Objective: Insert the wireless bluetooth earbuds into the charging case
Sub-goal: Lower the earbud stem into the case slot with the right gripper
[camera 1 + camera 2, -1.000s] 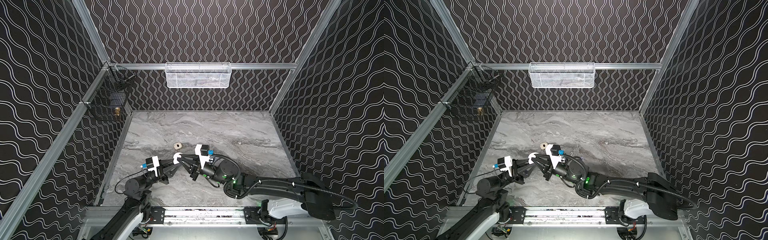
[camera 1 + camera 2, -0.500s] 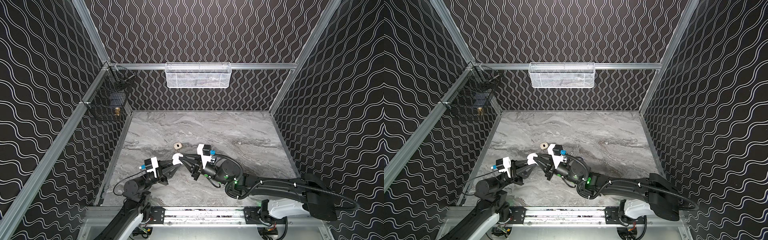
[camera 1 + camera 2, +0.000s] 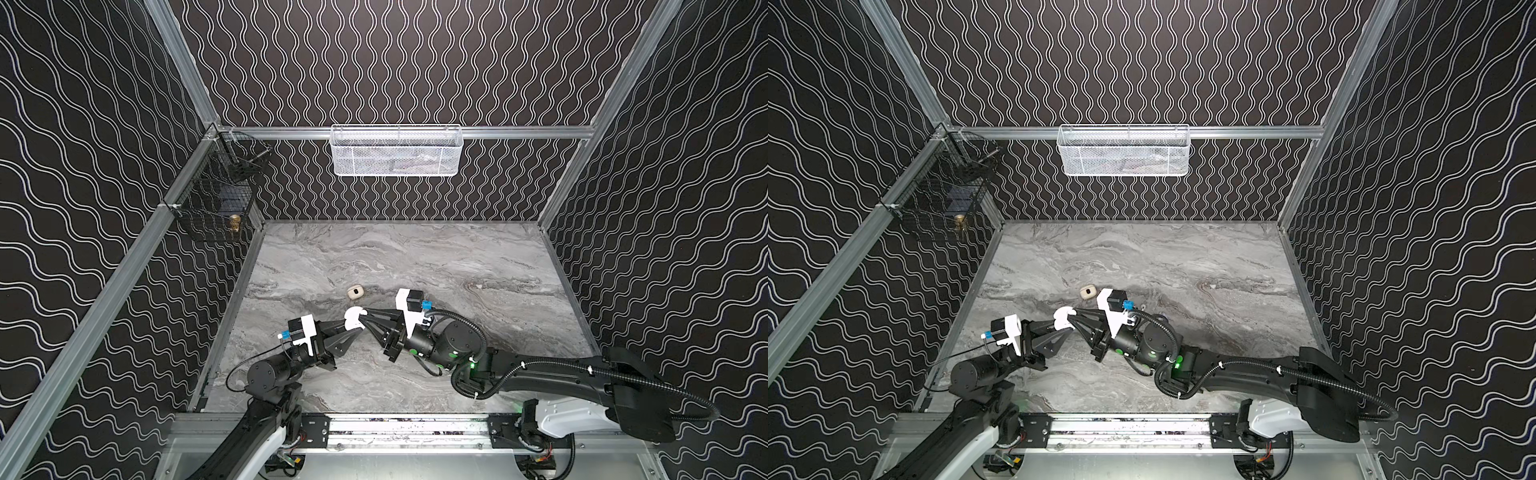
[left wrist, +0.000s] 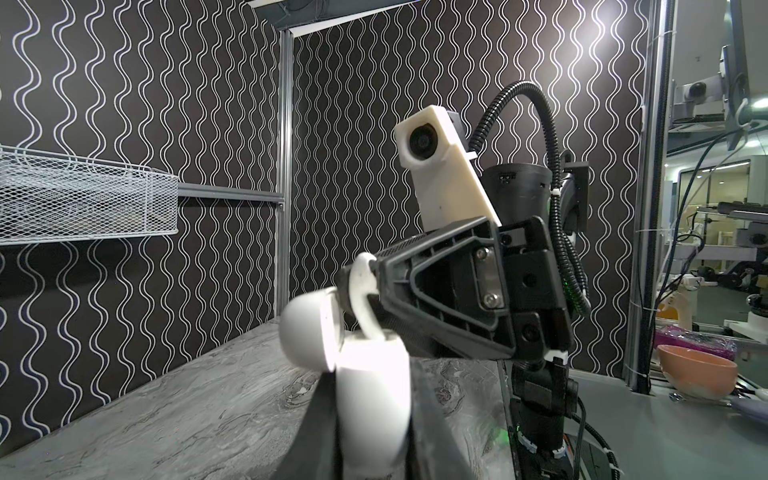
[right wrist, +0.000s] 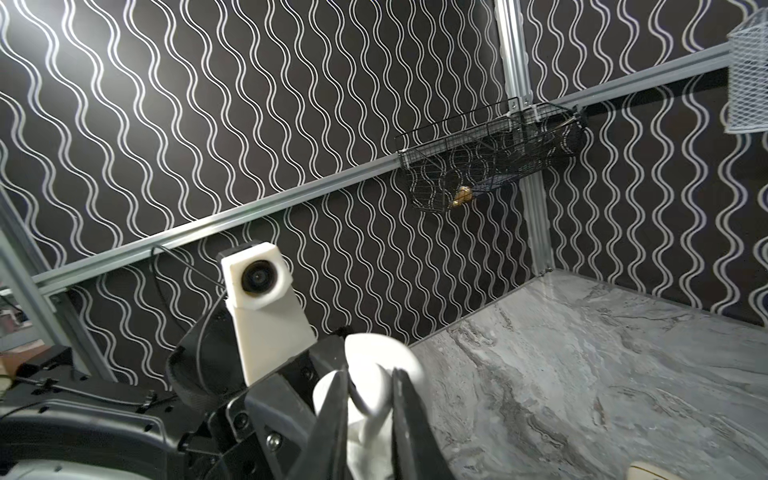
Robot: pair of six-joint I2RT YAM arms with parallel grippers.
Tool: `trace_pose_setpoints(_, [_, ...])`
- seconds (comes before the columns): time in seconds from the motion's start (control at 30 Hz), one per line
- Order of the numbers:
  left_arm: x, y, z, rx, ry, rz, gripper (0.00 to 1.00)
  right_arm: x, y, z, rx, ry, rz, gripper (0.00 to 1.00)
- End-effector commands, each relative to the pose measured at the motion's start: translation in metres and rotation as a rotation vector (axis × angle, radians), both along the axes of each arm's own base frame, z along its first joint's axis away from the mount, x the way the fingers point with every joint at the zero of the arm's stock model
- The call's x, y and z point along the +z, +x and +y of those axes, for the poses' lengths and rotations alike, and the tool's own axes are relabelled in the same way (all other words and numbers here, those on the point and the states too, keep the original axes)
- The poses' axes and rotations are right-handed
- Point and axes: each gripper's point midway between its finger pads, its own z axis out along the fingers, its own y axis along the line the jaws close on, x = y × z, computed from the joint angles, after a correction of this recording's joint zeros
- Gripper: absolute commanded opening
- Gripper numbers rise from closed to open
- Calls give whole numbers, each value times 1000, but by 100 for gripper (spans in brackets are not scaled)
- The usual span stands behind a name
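Above marble tabletop (image 3: pixel 457 270), left claw (image 3: pixel 351 328) clamps case (image 4: pixel 370 386) (lid open); right claw (image 5: pixel 368 390) pinches earbud (image 4: pixel 358 286) at its mouth.

Change over the last second is slight. In both top views the left tool (image 3: pixel 351 327), with the open white charging case (image 3: pixel 353 317) it grips, has drifted a touch leftward and toward the near edge of the worktop (image 3: pixel 457 266). Its wrist camera (image 3: pixel 306 328) and the round joint behind it (image 3: pixel 266 374) went the same way. The right arm's section carrying the green light (image 3: pixel 471 365) has slid a little rightward, and the rear of the right tool (image 3: pixel 365 321), which pinches a white earbud (image 4: pixel 358 282), swung with it. Nearly all of this fell in the first half second.
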Motion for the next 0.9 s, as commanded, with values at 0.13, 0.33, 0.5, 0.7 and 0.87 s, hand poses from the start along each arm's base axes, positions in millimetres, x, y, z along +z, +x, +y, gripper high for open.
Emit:
trace_pose_setpoints(0.13, [7, -4, 2, 5, -19, -34, 0, -1, -9, 6, 63, 14, 15, 17])
trace_pose_setpoints(0.33, [9, -5, 3, 4, -21, -41, 0, -5, -10, 10, 75, 5, 21, 17])
trace_pose_setpoints(0.5, [12, -8, 5, 6, -30, -49, 0, -12, -7, 5, 46, -5, 21, 18])
trace_pose_setpoints(0.7, [14, -10, 5, 7, -30, -54, 0, -20, -8, 2, 45, -24, 16, 18])
trace_pose_setpoints(0.87, [14, -10, 5, 5, -28, -60, 0, -22, -15, 5, 81, -31, 8, 18])
